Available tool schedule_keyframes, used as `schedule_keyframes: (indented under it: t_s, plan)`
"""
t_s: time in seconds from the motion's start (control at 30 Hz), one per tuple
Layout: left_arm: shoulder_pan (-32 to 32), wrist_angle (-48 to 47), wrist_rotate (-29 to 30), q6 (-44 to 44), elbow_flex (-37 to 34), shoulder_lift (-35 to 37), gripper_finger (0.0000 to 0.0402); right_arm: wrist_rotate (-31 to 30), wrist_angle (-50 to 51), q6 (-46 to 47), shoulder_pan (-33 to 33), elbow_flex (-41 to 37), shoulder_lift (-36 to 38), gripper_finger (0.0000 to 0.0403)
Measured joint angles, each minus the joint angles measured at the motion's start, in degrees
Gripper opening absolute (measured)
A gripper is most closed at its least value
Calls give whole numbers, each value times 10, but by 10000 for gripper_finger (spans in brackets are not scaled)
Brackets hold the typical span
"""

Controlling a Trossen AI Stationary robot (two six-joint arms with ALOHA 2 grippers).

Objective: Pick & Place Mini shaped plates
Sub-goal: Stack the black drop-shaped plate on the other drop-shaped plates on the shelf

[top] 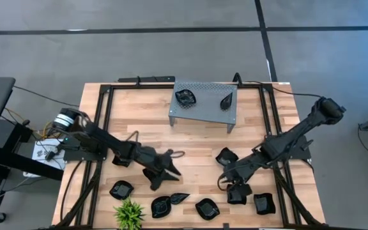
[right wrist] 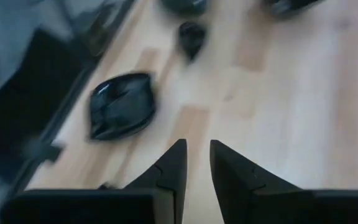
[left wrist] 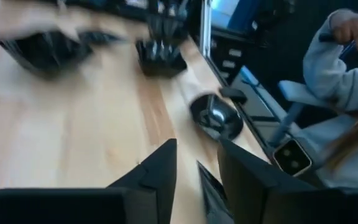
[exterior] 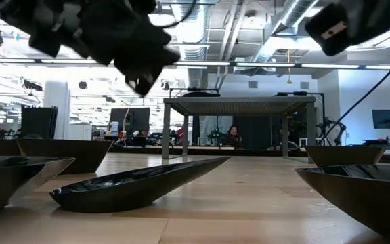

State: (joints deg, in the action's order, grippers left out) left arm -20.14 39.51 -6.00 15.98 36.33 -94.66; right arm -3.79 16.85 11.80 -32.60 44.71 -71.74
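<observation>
Several glossy black mini plates lie along the table's near side, among them a leaf-shaped one (top: 179, 197), a wavy one (top: 121, 189) and a round one (top: 207, 208). Two more plates (top: 185, 97) (top: 226, 101) rest on the grey perforated shelf (top: 203, 110). My left gripper (top: 166, 167) (left wrist: 197, 165) is open and raised above the table left of centre, holding nothing I can make out. My right gripper (top: 224, 179) (right wrist: 197, 158) hovers near the plates on the right (top: 237, 193), its fingers a narrow gap apart with bare wood showing between them.
A small green plant (top: 128, 214) stands at the near edge between the plates. A black frame (top: 101, 121) runs around the table top. Bare wood (top: 197, 144) lies between the shelf and the grippers. A person in a grey sleeve (left wrist: 331, 68) sits beyond the table.
</observation>
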Motion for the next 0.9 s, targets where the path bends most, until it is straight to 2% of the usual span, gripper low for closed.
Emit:
schedule_keyframes:
  t_s: [0.1, 0.23, 0.33, 0.47, 0.67, 0.9]
  plan:
    - [-8, 1, -25, 38, 37, -63, 124, 52, 8, 3, 7, 0, -5, 66]
    - [-8, 0, -116, 40, 97, -138, 123, 55, 25, -13, 7, 0, -6, 66]
    - [-8, -10, -148, 44, 124, -176, 121, 55, 28, -13, 7, 0, -6, 66]
    - [-9, -23, -151, 54, 124, -193, 120, 59, 40, -18, 7, 0, -6, 65]
    - [-10, -77, -108, 41, 124, -194, 120, 59, 46, -19, 9, 0, -6, 65]
    - [-29, -80, -105, 48, 124, -198, 120, 59, 55, -20, 16, 0, -6, 65]
